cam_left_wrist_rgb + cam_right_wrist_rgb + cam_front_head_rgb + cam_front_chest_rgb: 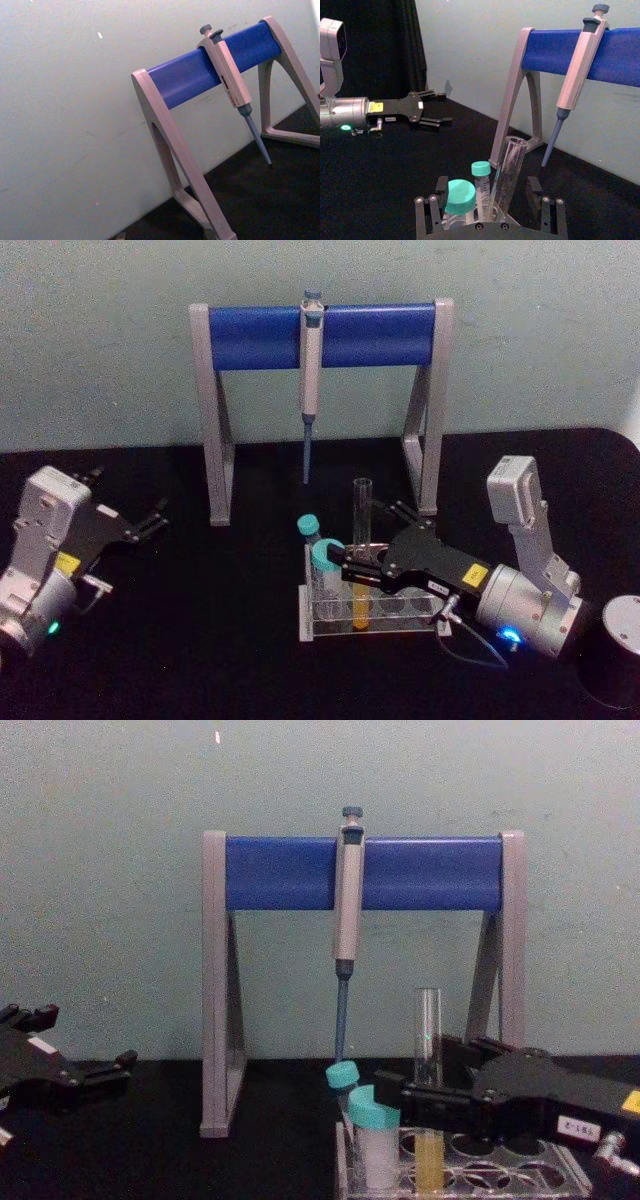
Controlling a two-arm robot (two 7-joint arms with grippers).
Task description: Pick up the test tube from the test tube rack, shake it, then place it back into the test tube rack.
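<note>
We count two grippers, one test tube, one test tube rack, two teal-capped vials, one pipette and one pipette stand.

On the left, our left gripper hovers over the black table with its fingers spread and nothing between them, well apart from the rack.

Behind, the grey-and-blue pipette stand carries the single pipette on its bar, tip hanging down.

Near the middle, the two teal-capped vials stand in the left end of the test tube rack, just beside our right gripper's tips.

The test tube stands upright in the rack, its yellow-orange liquid down inside the rack and its open mouth well above the gripper.

Our right gripper reaches in from the right, low over the rack. In the right wrist view the tube rises between the two fingers, which stand apart on either side of it. In the chest view only the near black finger crosses in front of the tube's lower half. The pads do not touch the glass.
</note>
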